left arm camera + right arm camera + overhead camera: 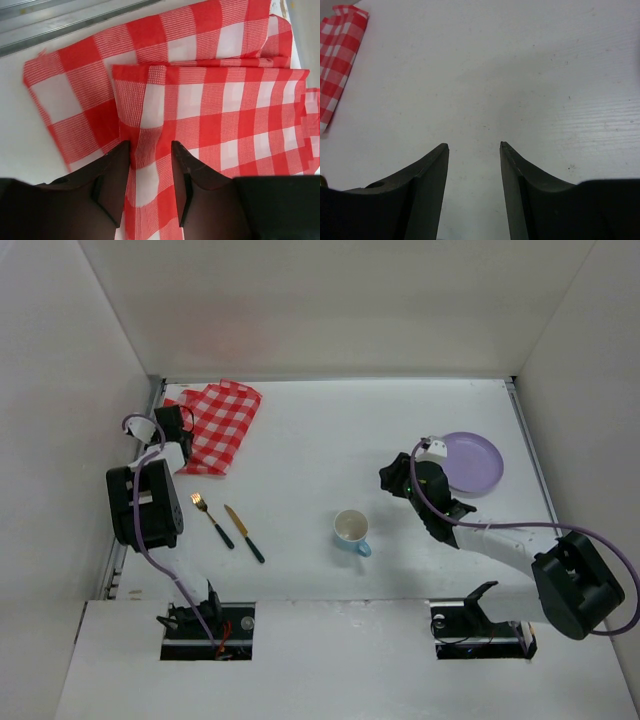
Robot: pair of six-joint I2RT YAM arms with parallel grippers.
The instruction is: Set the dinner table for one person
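The dinner table point(330, 440) is the broad matte white top that fills the middle of the overhead view, with a thin grey rail point(153, 410) along its left edge and both arm bases at its near edge; the right arm point(500, 540) stretches from the near right corner towards the centre, and the left arm point(145, 505) reaches up along the left side; a red-and-white checkered cloth point(215, 420) lies rumpled and folded over itself in the far left corner, just beside the rail; a lilac plate point(475, 462) sits flat on the right side, close behind the right arm's wrist; a pale blue mug point(351, 530) stands upright near the middle, its handle turned towards the near right; a knife point(243, 533) with a gold blade and dark handle lies just right of a matching fork point(211, 519), the two side by side but apart, both slanted; the left gripper point(150, 145) hangs over the near edge of the cloth, its fingers point(112, 175) released and spread, with a raised fold of fabric between them that they do not pinch; the right gripper point(474, 145) is likewise spread wide over bare tabletop, grasping nothing, with the cloth well off to its far left.
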